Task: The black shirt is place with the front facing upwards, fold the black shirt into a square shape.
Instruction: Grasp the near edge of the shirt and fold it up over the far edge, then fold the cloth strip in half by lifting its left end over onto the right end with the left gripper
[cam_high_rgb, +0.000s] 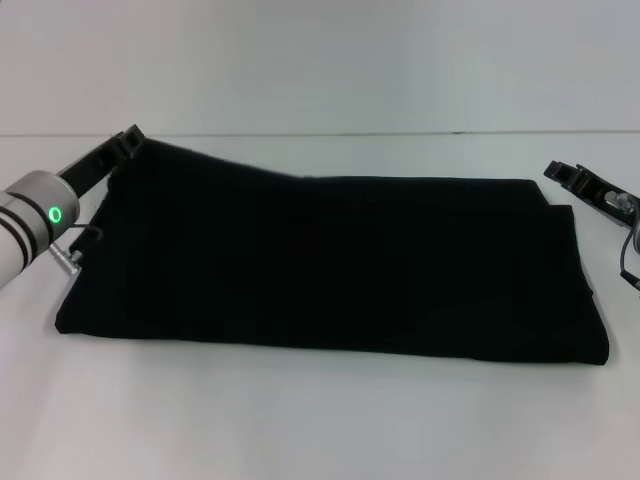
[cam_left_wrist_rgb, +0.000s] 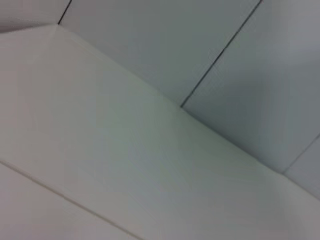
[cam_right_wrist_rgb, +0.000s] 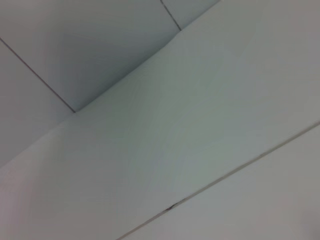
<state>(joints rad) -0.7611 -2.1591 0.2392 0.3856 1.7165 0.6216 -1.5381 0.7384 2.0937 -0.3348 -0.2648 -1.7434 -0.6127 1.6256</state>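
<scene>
White bench (cam_high_rgb: 300, 420) fills the head view, meeting a pale wall (cam_high_rgb: 320, 60) along its far edge. The left pincer (cam_high_rgb: 128, 140) sits near the bench's far left corner, reaching in from the left edge, its black fingers (cam_high_rgb: 118, 148) right at the far left corner of the black shirt (cam_high_rgb: 330, 265). That corner of the cloth is lifted slightly above the rest and the fingers look to be pinching it, though black against black makes the contact hard to read. Behind the fingers the arm's silver wrist (cam_high_rgb: 35, 220) carries a lit green ring (cam_high_rgb: 56, 213).

The right pincer (cam_high_rgb: 570, 178) is at the bench's right edge, just beside the shirt's far right corner and apart from the cloth. I cannot tell whether its fingers are spread or pressed together.

The black shirt lies across the middle of the bench as a long, wide band, already folded over on itself, stretching nearly from the left edge to the right edge. Only plain black cloth faces up. Its near edge runs roughly straight across the bench, and a layered fold shows at its right end (cam_high_rgb: 585, 300).

Both wrist views show only pale flat surfaces crossed by thin dark seams (cam_left_wrist_rgb: 220, 52) (cam_right_wrist_rgb: 35, 72), with neither the shirt nor any fingers visible.
</scene>
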